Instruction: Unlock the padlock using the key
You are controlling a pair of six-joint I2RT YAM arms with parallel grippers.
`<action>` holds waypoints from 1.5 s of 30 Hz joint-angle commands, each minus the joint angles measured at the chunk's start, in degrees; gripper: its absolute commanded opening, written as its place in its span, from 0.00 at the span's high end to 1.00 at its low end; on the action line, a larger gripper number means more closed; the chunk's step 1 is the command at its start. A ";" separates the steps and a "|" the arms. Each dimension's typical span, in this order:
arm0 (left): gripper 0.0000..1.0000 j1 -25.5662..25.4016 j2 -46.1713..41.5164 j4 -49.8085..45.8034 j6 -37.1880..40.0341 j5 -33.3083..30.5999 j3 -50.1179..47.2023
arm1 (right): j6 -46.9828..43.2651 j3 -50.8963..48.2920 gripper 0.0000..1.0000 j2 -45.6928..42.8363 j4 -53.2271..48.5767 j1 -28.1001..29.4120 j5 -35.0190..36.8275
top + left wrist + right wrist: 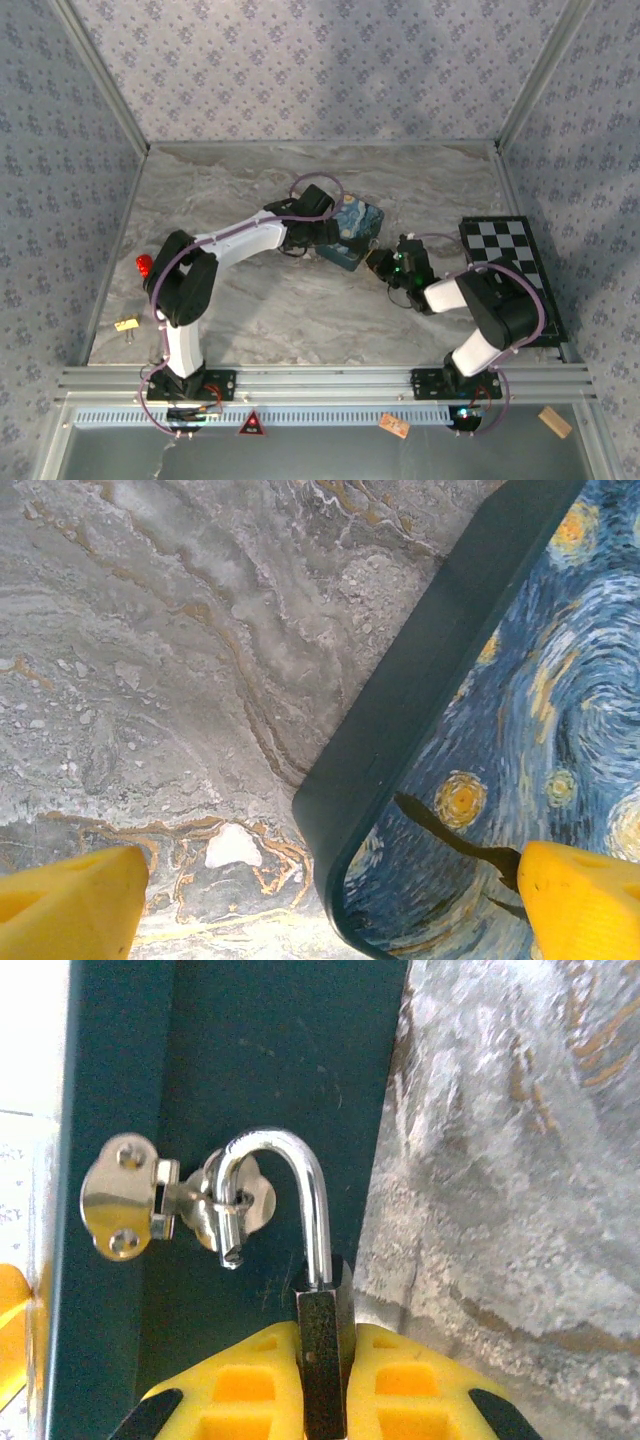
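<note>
I have the padlock (322,1335) clamped by its body inside my right gripper (326,1350); my left gripper (325,898) gapes wide.

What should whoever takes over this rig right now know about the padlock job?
Left gripper: open, fingers straddling a corner of the blue tin, one over the lid, one over the table.
Right gripper: shut on the padlock body.
Padlock: shackle hooked through the tin's hasp loop; its free end is out of the body.
Done: it looks unlocked.
Left: probably only confirming that, and unhooking the shackle if wanted.
</note>
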 commanded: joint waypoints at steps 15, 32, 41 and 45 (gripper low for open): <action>0.04 -0.65 -0.57 -3.34 0.63 1.38 -1.42 | 4.88 3.87 1.00 0.38 0.74 -2.19 4.77; 0.03 0.54 -2.46 -3.35 2.85 1.29 -1.22 | -2.10 2.32 1.00 -13.37 -21.71 -4.47 4.25; 0.00 2.51 -12.88 -1.43 9.25 5.11 -5.23 | -10.41 1.35 1.00 -27.27 -43.56 -4.87 -5.66; 0.00 3.67 -19.90 1.43 11.27 4.88 -11.95 | -11.14 -0.35 1.00 -34.17 -49.27 -4.13 -7.45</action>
